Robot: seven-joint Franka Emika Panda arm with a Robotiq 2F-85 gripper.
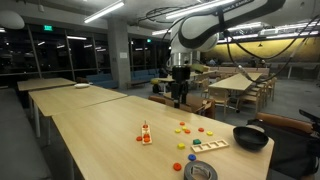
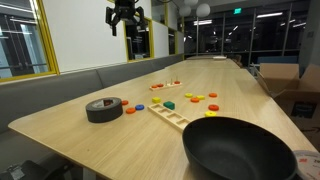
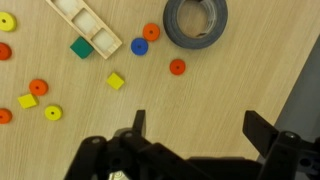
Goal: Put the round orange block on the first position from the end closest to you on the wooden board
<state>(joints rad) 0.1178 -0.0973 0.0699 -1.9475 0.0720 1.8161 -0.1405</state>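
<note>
The gripper (image 3: pixel 195 118) hangs well above the table (image 2: pixel 60 125) with its jaws spread wide and nothing between them; in the wrist view only bare tabletop shows between the two dark fingers (image 3: pixel 138 125). In both exterior views it sits high on the end of the arm (image 1: pixel 205 30), clear of everything below. Looking down from the wrist, the roll of grey tape (image 3: pixel 195 20) lies far up ahead of the fingers. Just beside it lies a round orange block (image 3: pixel 151 32), flat on the tabletop, touching or nearly touching a blue disc (image 3: pixel 139 46). A second orange disc (image 3: pixel 177 67) rests a little nearer the gripper, apart from both. The wooden board (image 3: pixel 88 28) lies at a slant just past the blue disc, its pale recesses showing, and a green block (image 3: pixel 81 47) rests close against its long edge. A yellow square (image 3: pixel 116 81) lies on its own nearer the gripper. Further off to the side is a loose scatter of more orange and yellow pieces (image 3: pixel 38 87). Several discs are orange and round, so I cannot tell which one the task means. In an exterior view the black bowl (image 2: pixel 240 150) stands beyond the board's end, well apart from the tape.
</note>
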